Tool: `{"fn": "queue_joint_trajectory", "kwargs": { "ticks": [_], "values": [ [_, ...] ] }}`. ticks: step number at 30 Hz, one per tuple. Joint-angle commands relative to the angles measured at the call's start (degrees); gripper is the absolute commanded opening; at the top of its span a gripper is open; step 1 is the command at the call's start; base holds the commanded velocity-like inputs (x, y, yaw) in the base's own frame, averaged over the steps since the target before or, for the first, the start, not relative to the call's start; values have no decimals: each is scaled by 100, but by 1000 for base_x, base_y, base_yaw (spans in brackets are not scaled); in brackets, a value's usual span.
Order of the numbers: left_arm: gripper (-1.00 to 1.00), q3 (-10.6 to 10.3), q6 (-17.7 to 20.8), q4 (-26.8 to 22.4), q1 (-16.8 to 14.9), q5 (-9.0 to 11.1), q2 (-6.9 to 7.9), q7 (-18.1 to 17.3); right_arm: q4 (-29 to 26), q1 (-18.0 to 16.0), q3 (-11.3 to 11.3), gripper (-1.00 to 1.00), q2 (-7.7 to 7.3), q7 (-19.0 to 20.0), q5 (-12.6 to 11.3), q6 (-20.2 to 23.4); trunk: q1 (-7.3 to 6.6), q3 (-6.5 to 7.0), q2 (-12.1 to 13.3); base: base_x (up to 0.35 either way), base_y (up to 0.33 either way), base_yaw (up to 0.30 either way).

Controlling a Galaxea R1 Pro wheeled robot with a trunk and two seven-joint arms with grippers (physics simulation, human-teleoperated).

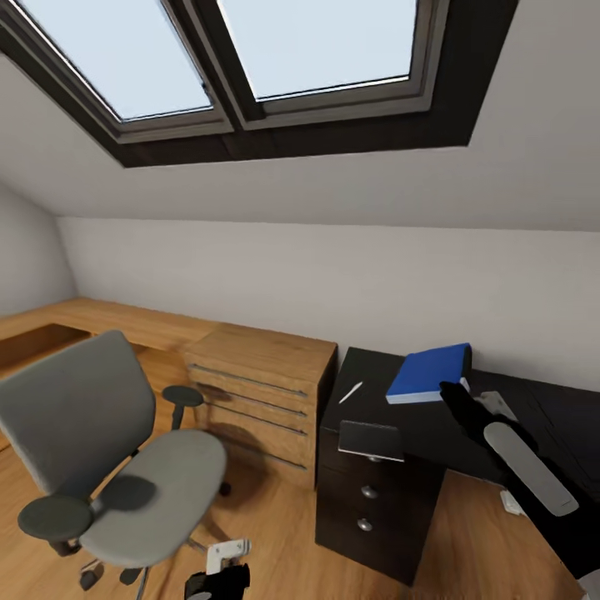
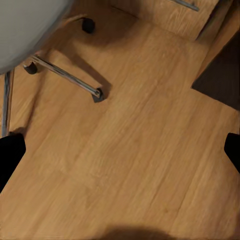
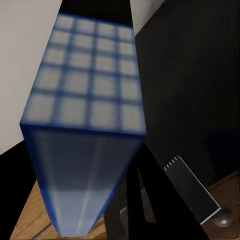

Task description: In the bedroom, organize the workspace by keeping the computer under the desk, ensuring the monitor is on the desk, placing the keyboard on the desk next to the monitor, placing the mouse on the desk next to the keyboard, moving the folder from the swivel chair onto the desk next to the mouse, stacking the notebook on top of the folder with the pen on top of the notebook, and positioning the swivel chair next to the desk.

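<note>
Right gripper (image 1: pixel 457 392): seemed closed on a corner of the blue folder (image 1: pixel 429 371), though could not make out the fingers themselves; judged the grip from the way the folder hung tilted at the arm's end. Saw the folder (image 3: pixel 85 125) close up along the gripper's line, its gridded face and pale edge directly ahead of the fingers.

Held the load over the black desk (image 1: pixel 550 417), clear of the top rather than lying flat on it. Found the notebook (image 1: pixel 371 439) near the gripper, past the folder's lower edge and at the desk's front rim, and the pen (image 1: pixel 351 392) just beside the notebook, farther out from the gripper than the folder. Left the swivel chair (image 1: pixel 125 450) well apart from this gripper, seat bare.

Left gripper (image 1: pixel 218 575): hung low, much nearer the chair, with fingertips (image 2: pixel 10 155) spread wide and nothing between them but wooden floor (image 2: pixel 140 165).

Judged the step in hand as moving the folder onto the desk. Would call next for lowering it flat on a bare stretch of desk below the gripper, then letting go. Could not identify the mouse for certain, so could not confirm the spot beside it. Stacking notebook and pen not yet done; chair not yet set against the desk.
</note>
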Motion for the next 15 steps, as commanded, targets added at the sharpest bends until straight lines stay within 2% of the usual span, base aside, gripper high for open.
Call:
{"fn": "queue_joint_trajectory", "kwargs": {
  "ticks": [1,5,6,8,9,15],
  "values": [
    [100,-29,-21,108,-4,29,7,45,0,-9,7,-100,8,23,10,-13,1,-8,-6,0,0,-295],
    [100,-28,-278,627,-4,24,24,-68,3,-9,5,-100,26,90,52,-20,1,-8,-6,0,0,-295],
    [100,-11,-600,939,-4,24,32,-204,9,-9,6,-100,28,105,61,-21,1,-8,-6,0,0,-296],
    [100,-2,-1038,1187,-4,23,40,-285,34,-9,5,-100,30,111,67,-22,1,-8,-6,0,0,-296],
    [100,-2,-1141,1232,-4,23,40,-299,39,-9,3,-100,30,113,65,-22,1,-8,-6,0,0,-297],
    [100,-22,-1311,1315,-4,25,30,-317,47,-9,-1,-100,24,115,63,-22,1,-8,-6,0,0,-264]
  ]
}}
